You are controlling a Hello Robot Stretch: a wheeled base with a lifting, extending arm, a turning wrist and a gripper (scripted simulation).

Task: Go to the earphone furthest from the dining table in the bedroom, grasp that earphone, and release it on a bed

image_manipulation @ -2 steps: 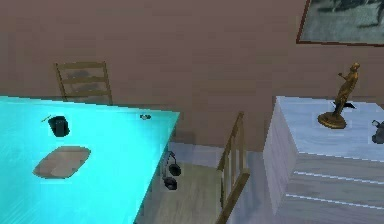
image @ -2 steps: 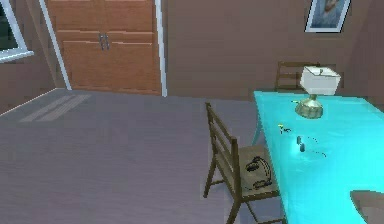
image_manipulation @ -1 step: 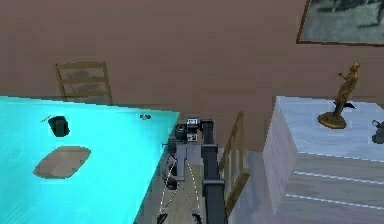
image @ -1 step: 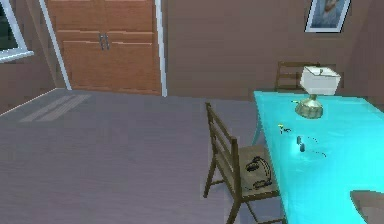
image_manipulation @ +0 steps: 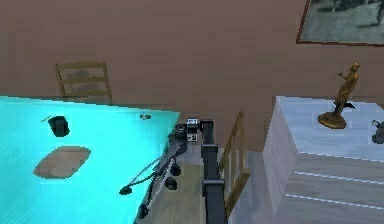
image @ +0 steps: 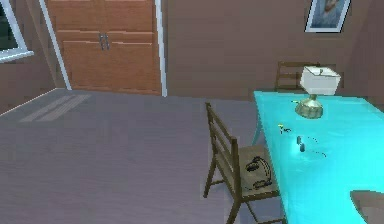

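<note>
Over the table (image_manipulation: 100,125) edge, the gripper (image_manipulation: 150,182) hangs low, likely to reach small dark bits (image: 303,143) lying there; how its jaws stand can't be told.

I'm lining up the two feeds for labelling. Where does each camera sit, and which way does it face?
Forward view: on the robot, looking ahead and somewhat down, at wooden doors and a turquoise table.
Arm side view: fixed on the robot's body, looking out to the arm's side, at a white dresser with a gold statue; the arm and hand show.
Shared: the turquoise table, at the forward view's right and the arm side view's left.
</note>
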